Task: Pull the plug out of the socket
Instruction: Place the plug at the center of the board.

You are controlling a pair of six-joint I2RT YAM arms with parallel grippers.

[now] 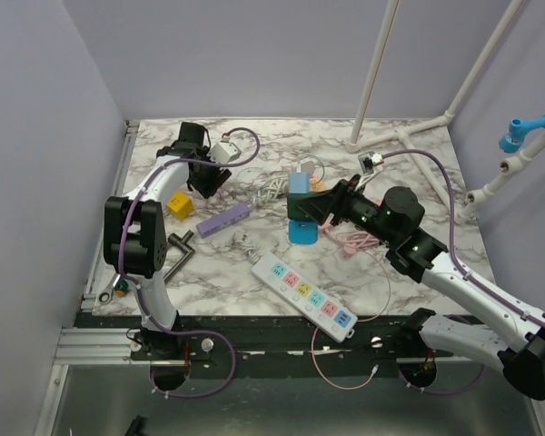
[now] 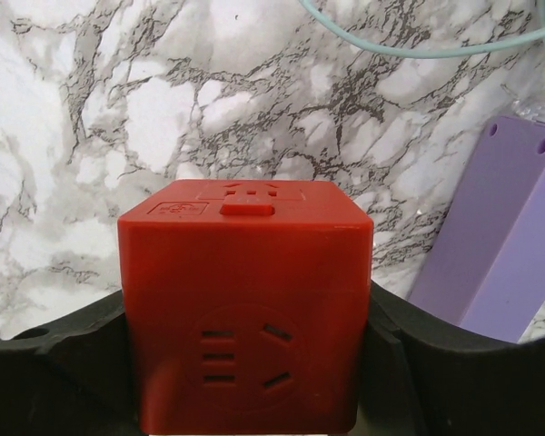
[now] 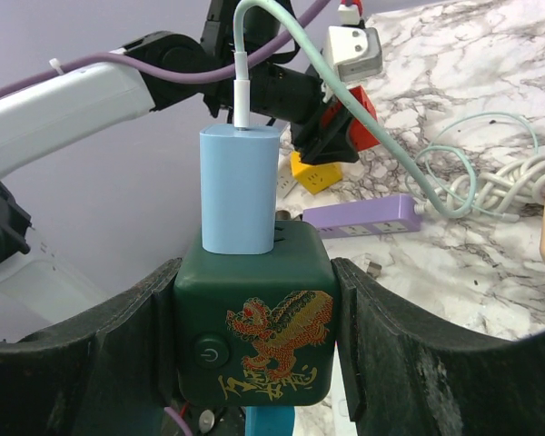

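My right gripper [image 3: 252, 354] is shut on a dark green cube socket [image 3: 254, 318] with a gold and red dragon print, held above the table. A light-blue plug [image 3: 241, 189] stands seated in its top face, with a white and pale-green cable rising from it. In the top view the light-blue plug [image 1: 298, 183] sits mid-table by my right gripper [image 1: 307, 209]. My left gripper [image 2: 245, 381] is shut on a red cube socket [image 2: 245, 291] at the back left. No plug sits on that red cube [image 3: 356, 123].
A purple power strip [image 1: 223, 218], a yellow cube [image 1: 180, 205] and a metal tool [image 1: 177, 254] lie at the left. A white strip with coloured sockets [image 1: 304, 295] lies near the front edge. A white cable bundle [image 1: 272, 189], a pink cable [image 1: 350, 241] and a blue block [image 1: 302, 232] lie mid-table.
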